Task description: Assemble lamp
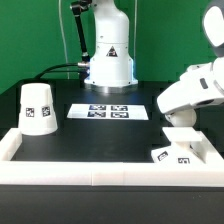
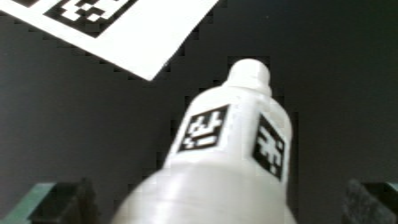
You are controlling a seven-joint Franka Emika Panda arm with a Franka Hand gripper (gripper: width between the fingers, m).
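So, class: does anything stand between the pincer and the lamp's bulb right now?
Nothing visible does. In the wrist view the pincer straddles the bulb, a finger on each side. A flat white tagged piece lies past the bulb's narrow tip, out of the way.

Glossy white rounded arm (image 1: 192, 92), dark-fingered pincer (image 2: 210, 205), triangular sticker (image 1: 111, 49) on base (image 1: 110, 70), black cables (image 1: 63, 68).

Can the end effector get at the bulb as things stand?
Probably yes. In the wrist view the bulb sits between the end effector's open jaws, with gaps either side and nothing over it.
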